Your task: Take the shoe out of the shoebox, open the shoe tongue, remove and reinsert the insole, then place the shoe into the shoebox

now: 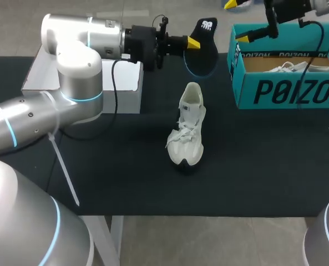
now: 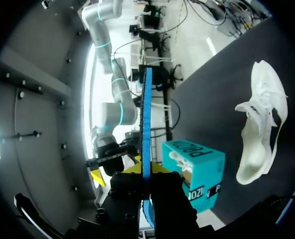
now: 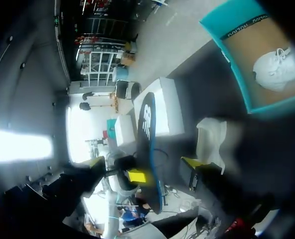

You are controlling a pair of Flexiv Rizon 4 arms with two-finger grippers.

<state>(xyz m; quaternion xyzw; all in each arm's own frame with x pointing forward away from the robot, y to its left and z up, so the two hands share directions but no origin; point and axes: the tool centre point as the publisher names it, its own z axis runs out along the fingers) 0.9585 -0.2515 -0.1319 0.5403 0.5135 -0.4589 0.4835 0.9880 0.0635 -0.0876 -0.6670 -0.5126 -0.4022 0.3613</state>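
A white shoe (image 1: 187,124) lies on the black table, toe toward the front edge. Above the table's far side, my left gripper (image 1: 193,42) is shut on a dark insole with a blue edge (image 1: 206,49). The left wrist view shows the insole (image 2: 147,124) edge-on between the left gripper's (image 2: 146,169) yellow tips. My right gripper (image 1: 237,21) hangs open just right of the insole, over the teal shoebox's (image 1: 286,91) near corner. In the right wrist view the insole (image 3: 148,129) stands ahead of my right gripper (image 3: 142,162), clear of its spread fingers.
A second white shoe (image 1: 303,67) lies inside the teal shoebox. A white box (image 1: 81,77) stands at the back left under my left arm. The shoe (image 2: 259,129) and shoebox (image 2: 194,167) also show in the left wrist view.
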